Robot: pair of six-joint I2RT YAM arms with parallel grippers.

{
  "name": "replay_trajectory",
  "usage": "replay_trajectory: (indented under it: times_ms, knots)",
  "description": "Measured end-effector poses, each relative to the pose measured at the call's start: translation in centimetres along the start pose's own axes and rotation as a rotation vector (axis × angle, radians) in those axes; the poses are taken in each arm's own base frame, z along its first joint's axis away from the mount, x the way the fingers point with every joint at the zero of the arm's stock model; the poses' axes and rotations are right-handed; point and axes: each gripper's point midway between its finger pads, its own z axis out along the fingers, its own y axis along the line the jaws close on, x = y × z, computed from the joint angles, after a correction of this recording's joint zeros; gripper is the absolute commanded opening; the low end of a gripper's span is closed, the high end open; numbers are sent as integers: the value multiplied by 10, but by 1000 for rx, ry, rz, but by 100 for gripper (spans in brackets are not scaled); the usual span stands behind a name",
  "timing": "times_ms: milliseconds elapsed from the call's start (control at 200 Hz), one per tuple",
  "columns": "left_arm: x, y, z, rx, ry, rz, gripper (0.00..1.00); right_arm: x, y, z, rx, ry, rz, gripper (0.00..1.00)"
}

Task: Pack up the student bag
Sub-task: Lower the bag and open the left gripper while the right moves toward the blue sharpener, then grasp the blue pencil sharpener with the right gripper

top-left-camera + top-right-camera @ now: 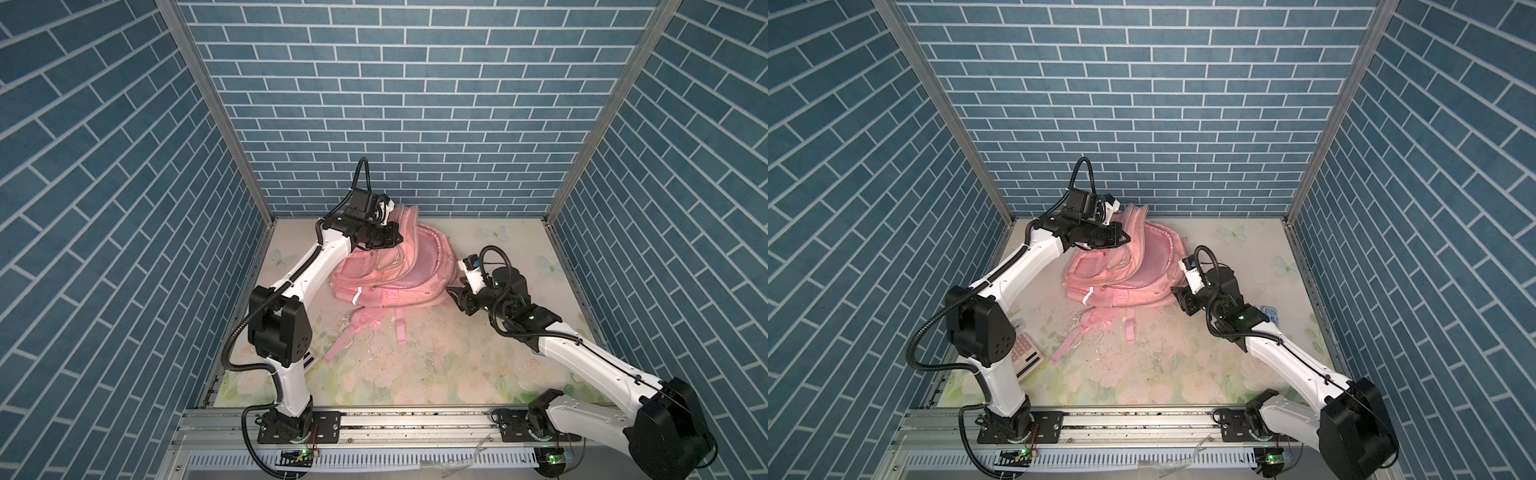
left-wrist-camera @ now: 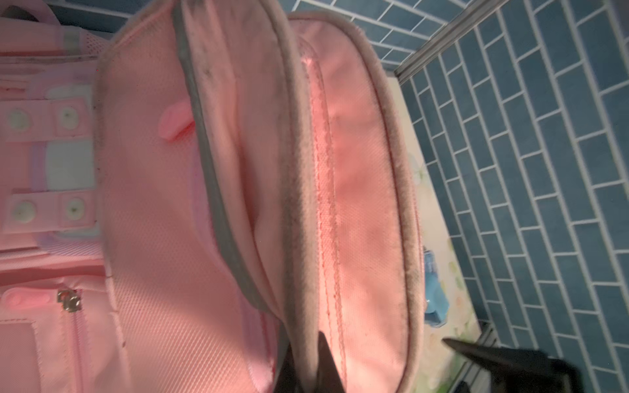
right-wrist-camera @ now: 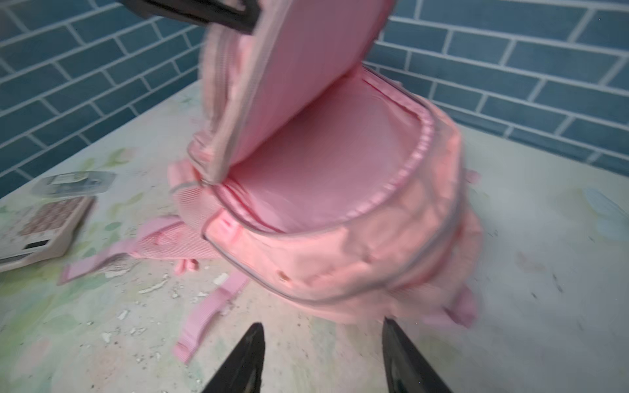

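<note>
The student bag (image 1: 386,286) (image 1: 1121,286), pink, lies on the floral table with its straps (image 1: 357,336) toward the front. Its front flap is lifted, and the right wrist view shows the pink lining of the open main compartment (image 3: 323,163). My left gripper (image 1: 392,210) (image 1: 1121,210) (image 2: 306,347) is shut on the grey zip edge of that raised flap (image 2: 299,204) and holds it up at the back. To the right of the bag, my right gripper (image 1: 457,297) (image 1: 1181,297) (image 3: 321,323) stands open just off the bag's side, with only bare table between its fingers.
A beige calculator (image 1: 1025,351) (image 3: 41,228) lies at the left by the left arm, with a clear plastic case (image 3: 75,182) behind it. A small blue item (image 1: 1270,312) (image 2: 434,289) sits right of the right arm. Blue brick walls close three sides.
</note>
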Motion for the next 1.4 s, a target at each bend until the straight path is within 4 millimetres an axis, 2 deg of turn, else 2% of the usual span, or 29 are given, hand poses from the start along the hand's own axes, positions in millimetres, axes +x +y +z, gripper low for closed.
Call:
replay_trajectory:
  times_ms: [150, 275, 465, 630, 760, 785, 835, 915, 1045, 1150, 1265, 1285, 1310, 1400]
  knots:
    - [18, 2, 17, -34, 98, 91, 0, 2, -48, -10, 118, 23, 119, 59]
    - [40, -9, 37, -55, 167, 161, 0, 6, -67, -12, 163, 50, 170, 60]
    - [67, -30, 52, -67, 220, 218, 0, 14, -83, -9, 188, 83, 216, 60]
    - [88, -29, 64, -67, 235, 194, 0, 16, -87, -3, 174, 104, 234, 60]
    - [90, -29, 64, -61, 207, 165, 0, 15, -86, -1, 159, 110, 239, 59]
    - [89, -29, 63, -60, 202, 161, 2, 14, -86, -1, 158, 111, 239, 59]
    - [88, -29, 62, -60, 190, 152, 16, 15, -87, -1, 161, 114, 241, 59]
    - [90, -29, 61, -62, 177, 131, 30, 18, -88, -2, 168, 131, 247, 59]
    - [94, -30, 53, -65, 143, 90, 50, 17, -92, -6, 195, 158, 254, 62]
    - [88, -31, 35, -90, 83, 63, 66, 15, -97, -11, 237, 182, 263, 66]
    - [77, -37, 4, -115, -12, 53, 69, 24, -111, -22, 344, 236, 275, 70]
    - [75, -38, -2, -120, -33, 54, 69, 28, -114, -25, 364, 249, 278, 78]
    - [74, -40, -8, -123, -56, 61, 70, 32, -116, -29, 388, 264, 284, 80]
    - [82, -58, -27, -114, -127, 105, 71, 45, -123, -42, 456, 314, 300, 83]
